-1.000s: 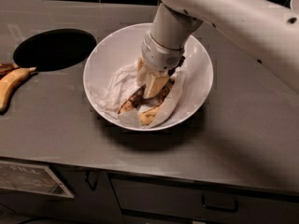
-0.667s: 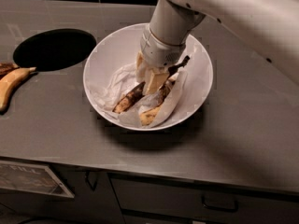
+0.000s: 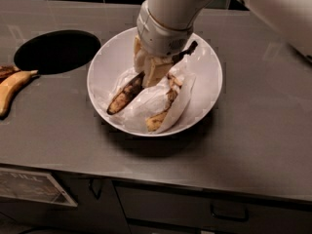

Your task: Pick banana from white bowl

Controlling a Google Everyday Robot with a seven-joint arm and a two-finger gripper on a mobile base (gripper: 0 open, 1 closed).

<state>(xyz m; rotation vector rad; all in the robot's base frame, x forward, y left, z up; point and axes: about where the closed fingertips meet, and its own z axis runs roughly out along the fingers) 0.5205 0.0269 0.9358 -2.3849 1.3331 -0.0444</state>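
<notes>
Since a moment ago the banana [image 3: 124, 95] has swung leftward — its dark stem now shows. The pincer [image 3: 155, 74] seems clamped on its middle, up near the white bowl's rim height — grasp done, lifting out remains, I think.

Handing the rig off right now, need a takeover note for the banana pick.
Gripper: rising over the white bowl, near rim height, shut on the banana around its middle.
Banana: dark, slanting across the bowl, stem toward the far rim, other end low at the near left.
Done: reach and grasp.
Left: lift it clear of the rim; leave the second banana beside it in the bowl.
</notes>
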